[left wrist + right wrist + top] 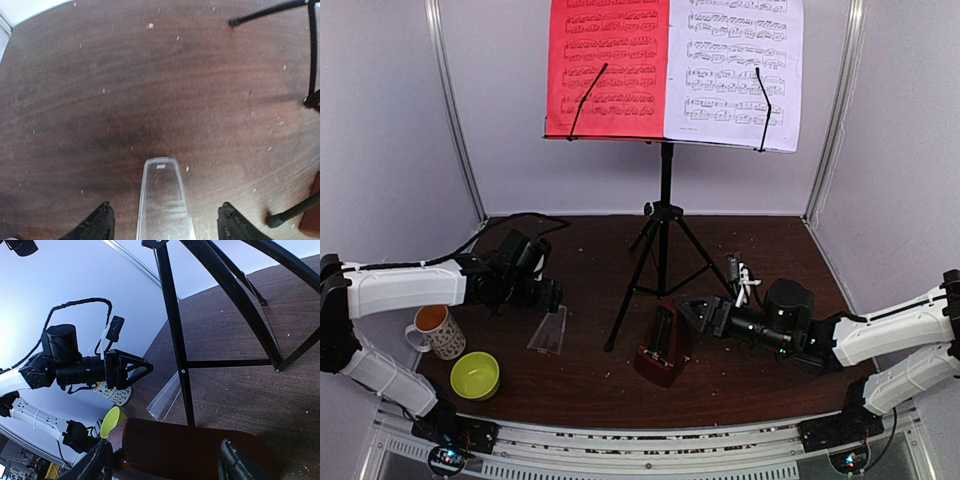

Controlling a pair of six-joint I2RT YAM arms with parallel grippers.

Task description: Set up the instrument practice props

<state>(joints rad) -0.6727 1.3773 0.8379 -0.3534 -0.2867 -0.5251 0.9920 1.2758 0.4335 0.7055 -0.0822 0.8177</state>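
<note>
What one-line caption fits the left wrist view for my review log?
Open left pincer poised over the clear metronome cover lying on the dark table, music stand feet at right.

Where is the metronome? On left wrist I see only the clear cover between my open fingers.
Observer: The metronome sits on the table just right of the stand's near foot, at the right gripper.
Operator: Is it gripped?
Observer: Cannot tell. Right wrist shows its dark-red body spanning the gap between the fingers, contact unclear.
Operator: Anything beside the cover that I should avoid?
Observer: A mug and a green bowl stand left of the cover, nearer the table's front edge.
</note>
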